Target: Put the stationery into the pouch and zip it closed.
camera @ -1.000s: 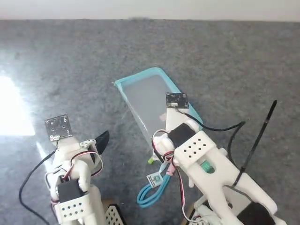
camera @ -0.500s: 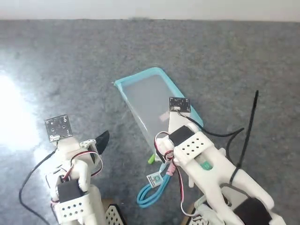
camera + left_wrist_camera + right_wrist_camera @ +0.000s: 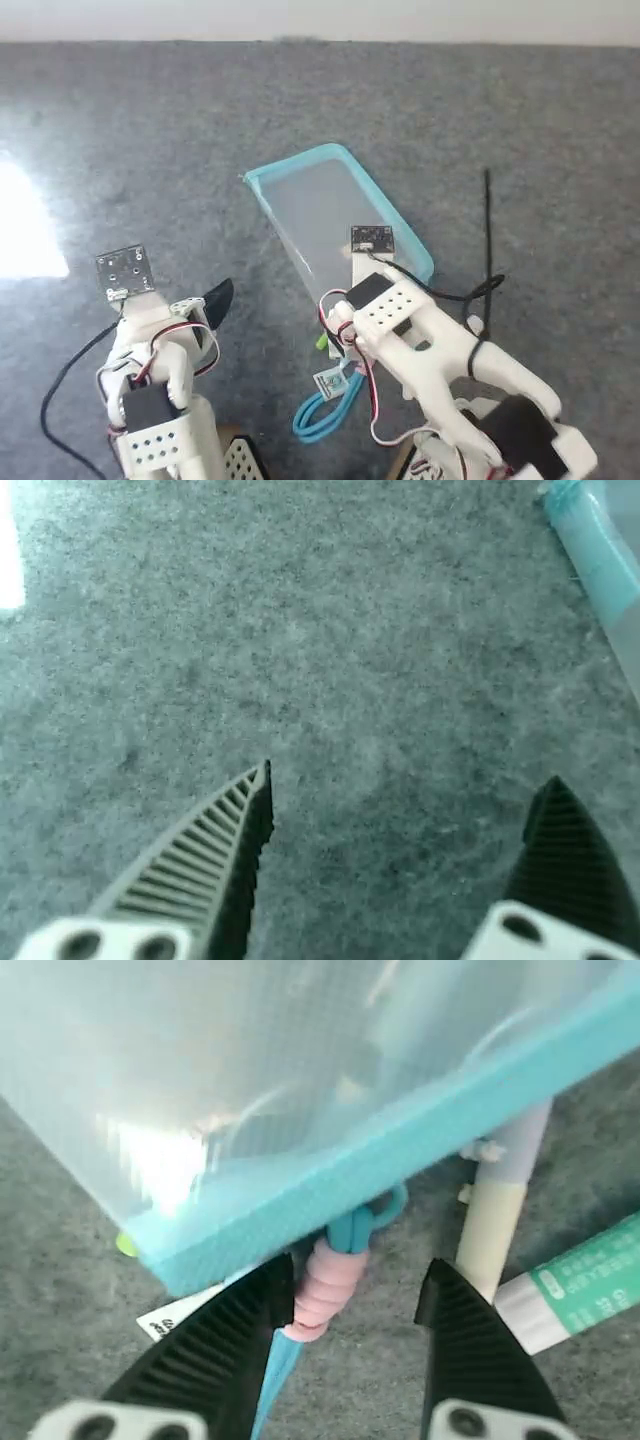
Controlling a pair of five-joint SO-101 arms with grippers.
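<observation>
Nearest you, your left gripper (image 3: 408,778) hangs over bare grey table (image 3: 150,130), fingers spread wide and holding nothing, well apart from the work.

Your right gripper (image 3: 360,1270) sits low at the near end of the pouch (image 3: 325,205). Its fingers are spread too, with a pink bead (image 3: 322,1285) between them. One finger is just beside the bead, but nothing is pinched. The bead is threaded on a blue cord (image 3: 322,415) that lies looped on the table by the right arm, next to a small white tag (image 3: 330,382). Just past the bead, a teal pull loop (image 3: 368,1222) meets the pouch's teal edge band.

Beside that loop lie a cream pen (image 3: 490,1245) with a pale lilac end and a green-labelled tube (image 3: 580,1285). Both rest on the table, the pen against the teal edge, and as far as I can judge they are outside the pouch. A small yellow-green piece (image 3: 322,341) pokes out at the pouch's near corner. You cannot tell from here whether it is in or out.

The pouch itself lies flat and slanting away from the arms, its translucent face showing only faint shapes.

By my reading you are early in the job: at least the pen and tube have to go in, and the zip is not yet run closed. You cannot make out how far the mouth is open.
</observation>
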